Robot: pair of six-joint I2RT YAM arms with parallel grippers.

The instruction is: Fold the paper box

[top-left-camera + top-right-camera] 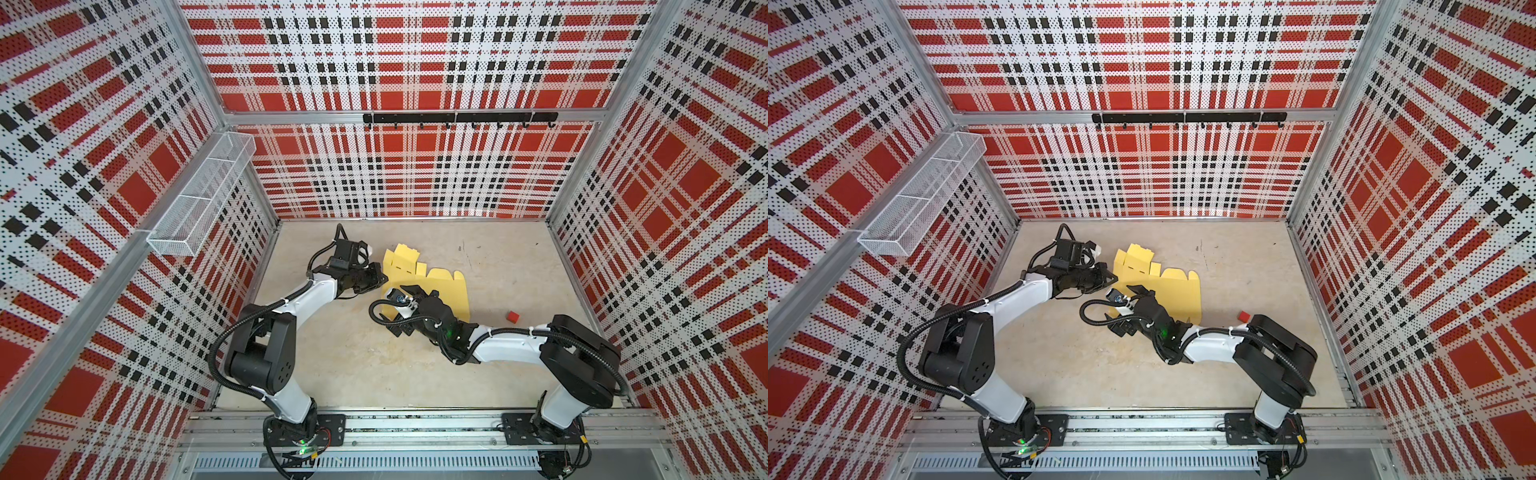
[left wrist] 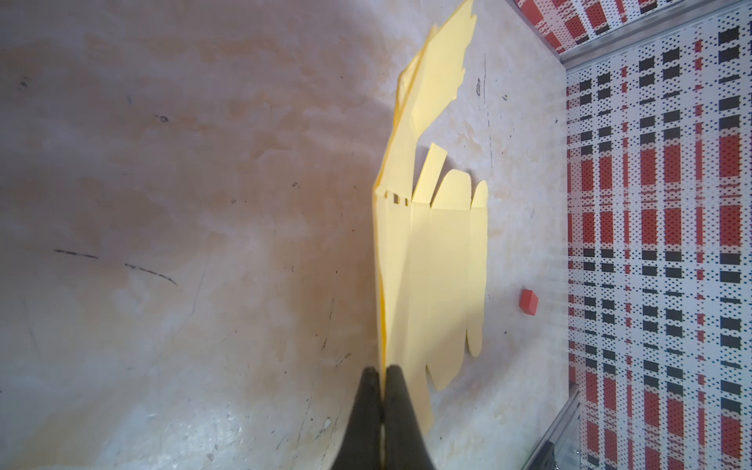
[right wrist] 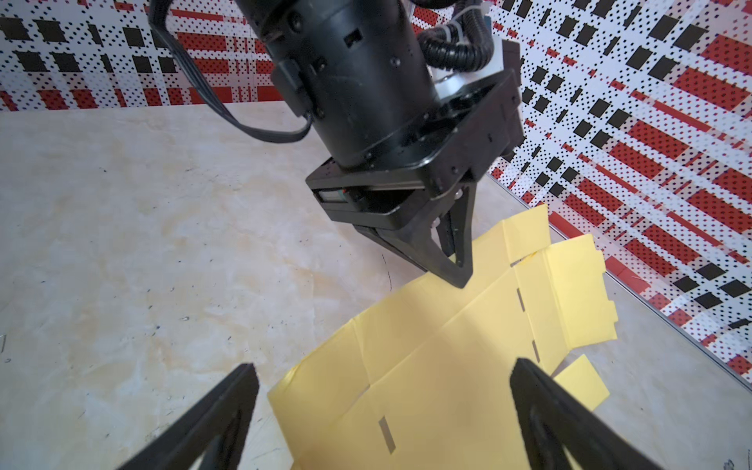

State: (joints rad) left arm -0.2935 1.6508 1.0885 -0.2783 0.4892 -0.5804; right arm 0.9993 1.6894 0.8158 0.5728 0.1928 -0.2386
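The paper box (image 1: 451,282) is looking light, thin and floppy, likely creasing wherever it is pinched carelessly, so a bare edge or a flap beside a fold line is seeming the safest hold; it is lying as a mostly flat cut sheet toward the back of the table (image 1: 353,357), with its left edge raised. The left end effector (image 2: 384,372) is clamping that raised edge, fingers pressed together on the card; the right end effector (image 3: 384,366) is hanging low over the middle panel, fingers spread wide and gripping nothing.

1 pale yellow die-cut card paper box (image 1: 446,284), 1 small red cube (image 1: 513,317), 1 white wire-mesh basket (image 1: 195,208), 1 black hook rail (image 1: 457,117), and 2 black grippers: left gripper (image 2: 384,368), right gripper (image 3: 384,368).
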